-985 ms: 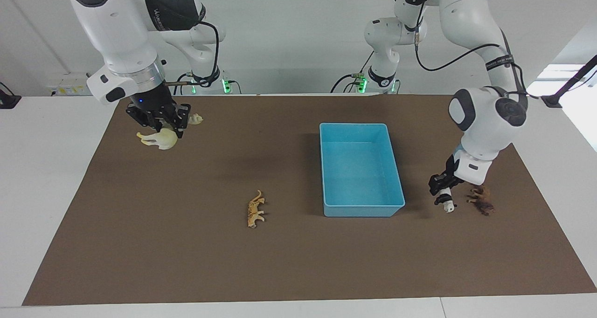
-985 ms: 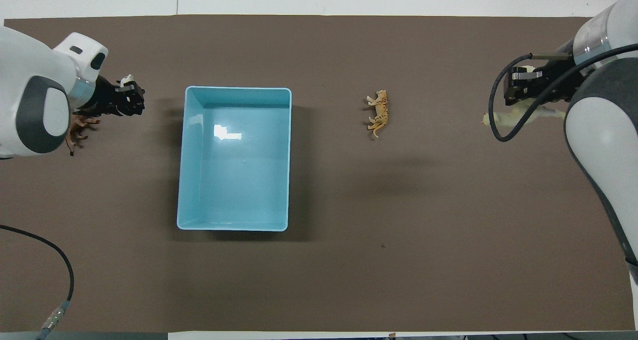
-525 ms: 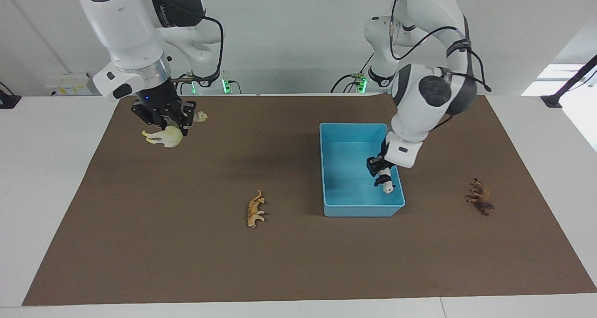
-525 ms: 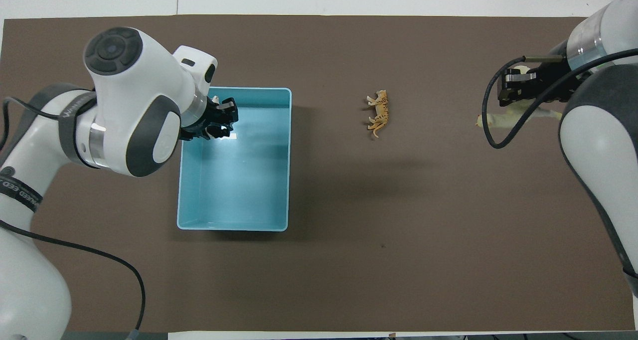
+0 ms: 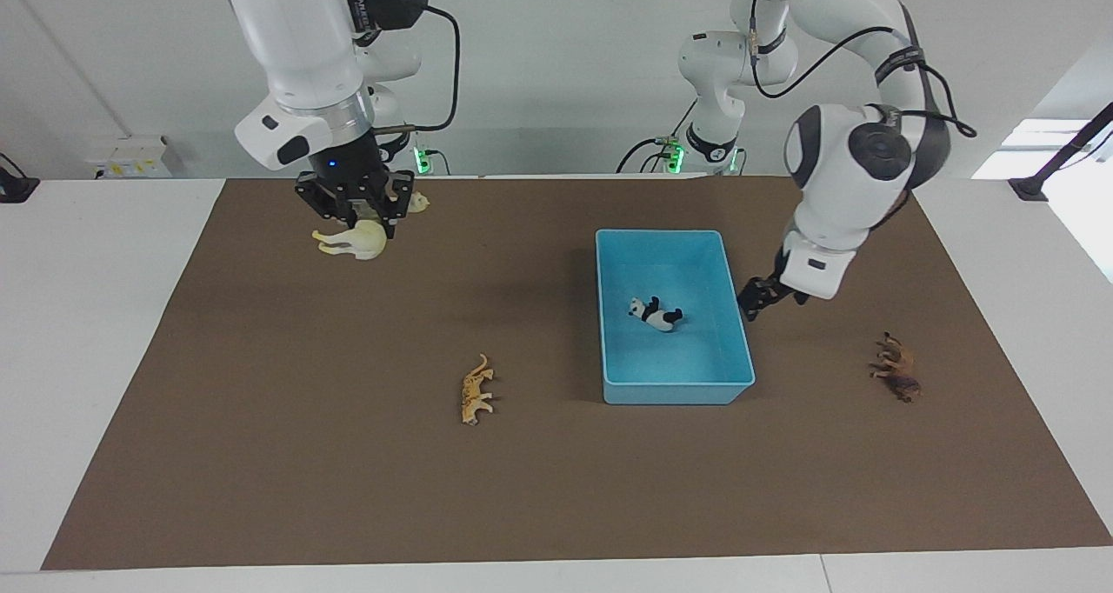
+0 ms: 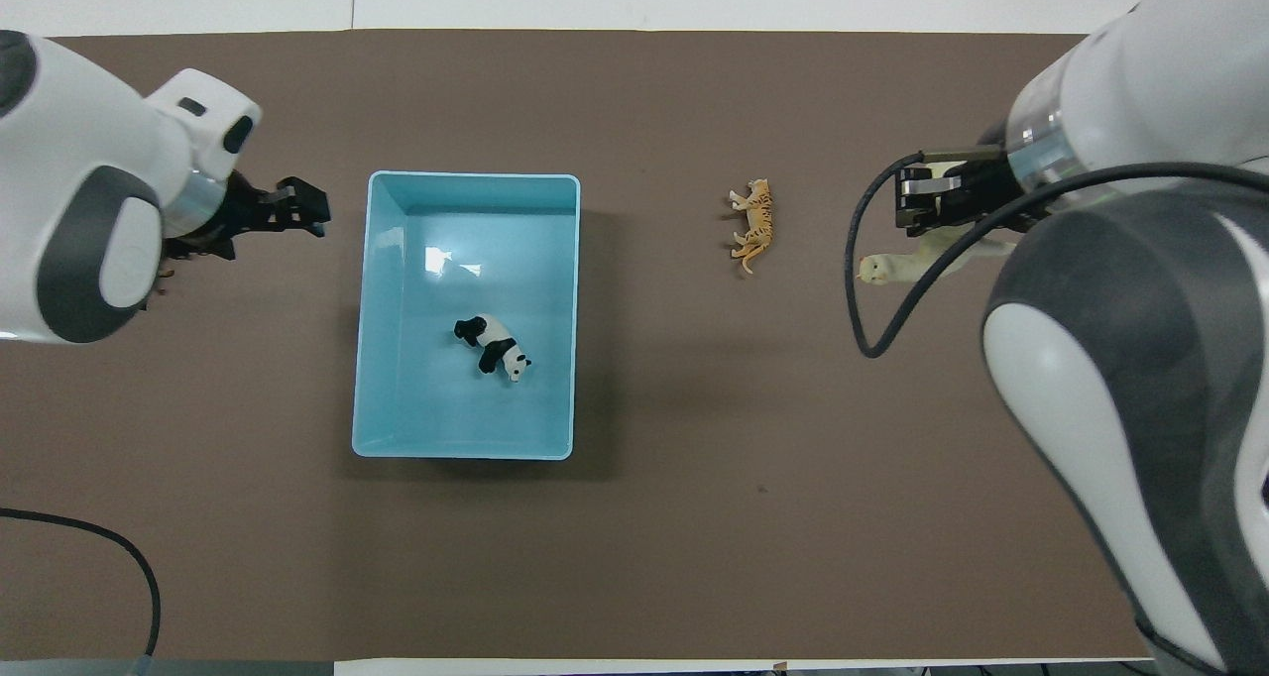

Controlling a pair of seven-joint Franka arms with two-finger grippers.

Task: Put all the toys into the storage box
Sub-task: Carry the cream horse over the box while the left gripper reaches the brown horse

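In the facing view, the panda (image 5: 656,314) is seen lying in the storage box (image 5: 726,265); the left gripper (image 5: 753,300) is held empty beside the box wall, fingers wide apart, and the right gripper (image 5: 355,203) is clamped on the horse (image 5: 352,241) above the table (image 5: 261,454). In the overhead view, the cat (image 6: 752,225) is found beside the box, and the lion (image 6: 159,278) is mostly hidden under the left arm.

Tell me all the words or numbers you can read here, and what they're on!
Black band on the right arm: white lettering, too small to read.
Black band on the left arm: white lettering, too blurred to read.
Light blue plastic storage box, small animal toys, brown table mat: no text visible.
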